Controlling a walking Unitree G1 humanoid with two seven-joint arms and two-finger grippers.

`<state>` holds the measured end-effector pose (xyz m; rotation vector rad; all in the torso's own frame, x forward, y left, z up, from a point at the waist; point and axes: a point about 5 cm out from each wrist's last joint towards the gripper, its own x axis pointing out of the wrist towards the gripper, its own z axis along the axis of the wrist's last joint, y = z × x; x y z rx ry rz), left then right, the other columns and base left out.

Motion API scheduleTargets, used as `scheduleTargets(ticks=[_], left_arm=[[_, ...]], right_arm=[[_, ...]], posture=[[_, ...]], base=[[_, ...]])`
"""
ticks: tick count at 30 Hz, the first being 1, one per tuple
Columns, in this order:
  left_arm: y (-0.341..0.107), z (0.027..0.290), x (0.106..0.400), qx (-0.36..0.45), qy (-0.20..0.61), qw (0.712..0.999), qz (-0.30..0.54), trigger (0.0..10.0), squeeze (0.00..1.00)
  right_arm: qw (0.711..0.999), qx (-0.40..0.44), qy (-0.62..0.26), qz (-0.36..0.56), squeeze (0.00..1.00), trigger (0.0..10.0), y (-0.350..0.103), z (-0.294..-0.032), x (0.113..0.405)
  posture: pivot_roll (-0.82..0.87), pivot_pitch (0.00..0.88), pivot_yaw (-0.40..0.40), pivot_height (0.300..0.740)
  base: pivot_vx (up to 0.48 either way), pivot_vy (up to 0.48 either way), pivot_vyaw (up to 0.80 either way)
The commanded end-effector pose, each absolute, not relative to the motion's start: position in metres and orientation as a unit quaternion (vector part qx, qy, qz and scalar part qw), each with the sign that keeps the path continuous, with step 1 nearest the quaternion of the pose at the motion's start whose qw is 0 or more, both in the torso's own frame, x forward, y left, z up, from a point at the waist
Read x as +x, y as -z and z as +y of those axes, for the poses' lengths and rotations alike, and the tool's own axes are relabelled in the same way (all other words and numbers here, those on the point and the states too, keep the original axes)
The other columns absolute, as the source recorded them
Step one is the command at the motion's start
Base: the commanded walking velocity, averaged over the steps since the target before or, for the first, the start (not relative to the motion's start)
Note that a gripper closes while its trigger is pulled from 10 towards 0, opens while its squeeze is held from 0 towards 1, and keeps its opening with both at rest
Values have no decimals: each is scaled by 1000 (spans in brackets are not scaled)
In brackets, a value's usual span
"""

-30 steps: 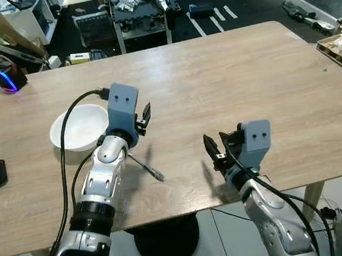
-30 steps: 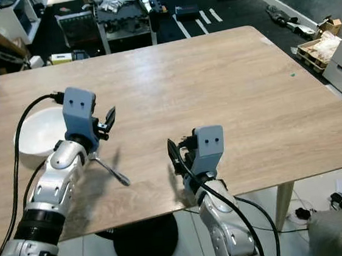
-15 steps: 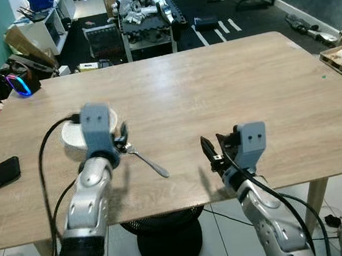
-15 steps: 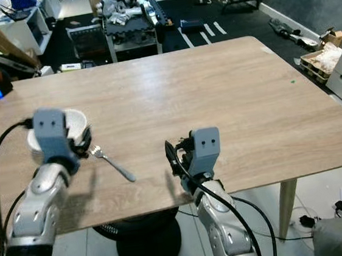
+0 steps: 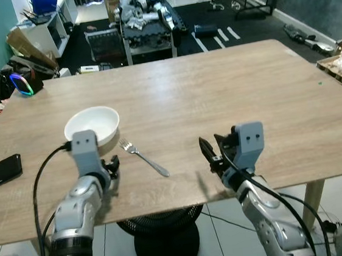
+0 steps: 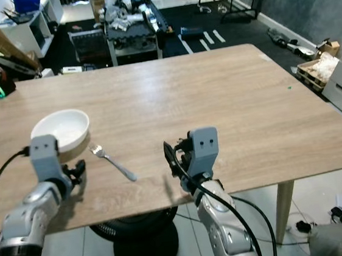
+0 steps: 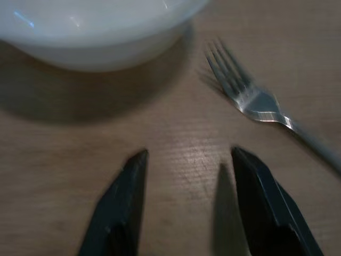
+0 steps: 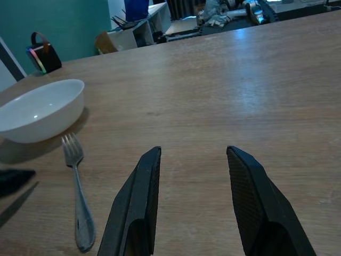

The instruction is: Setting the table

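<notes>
On the wooden surface: white bowl toward the robot's left, upright, with a fork just beside it on its right. Fork flat on the wood, tines toward the bowl, handle angling away toward the near edge and to the right. Tines near the bowl's rim, not touching it.

Near the front edge, just short of the bowl: left claw, low over the wood, fingers spread and holding nothing. From the left wrist camera: two black fingers apart with bare wood between them, bowl wall and fork tines close ahead of the tips. Fork off to the side of the gap, not between the fingers.

Further right along the same edge, well apart from the fork: right claw, likewise released, fingers parted and empty, hovering just above the wood. From the right wrist camera: fingers wide, bowl and fork off to one side, a long stretch of bare wood ahead.

At the far left edge of the surface: dark phone, flat. Beyond the surface: dark floor with a cluttered metal cart. On the far left corner of the surface: a black speaker with a glowing coloured ring.
</notes>
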<state>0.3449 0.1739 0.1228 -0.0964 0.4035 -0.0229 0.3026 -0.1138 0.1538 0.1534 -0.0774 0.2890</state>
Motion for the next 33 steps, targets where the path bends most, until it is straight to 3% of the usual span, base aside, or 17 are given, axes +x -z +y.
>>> scheduleTargets(ticks=[1,15,22,29,33], left_arm=[[-112,176,345,-32,13,972,231,10000,0],[-100,145,357,13,109,959,260,10000,0],[-112,111,368,44,165,958,230,10000,0],[-115,58,367,67,261,938,217,10000,0],[-115,48,366,72,282,933,212,10000,0]], right_arm=[[987,75,-141,-35,0,10000,-151,-116,301],[987,73,-137,-37,0,10000,-153,-116,300],[987,73,-140,-40,0,10000,-155,-114,301],[987,75,-136,-40,0,10000,-155,-113,298],[987,75,-135,-41,0,10000,-155,-113,297]], posture=[[-2,27,103,740],[-25,38,110,740],[-37,46,116,740],[-59,53,133,740],[-63,52,136,740]], base=[[0,0,0],[0,0,0],[0,0,0],[0,0,0],[0,0,0]])
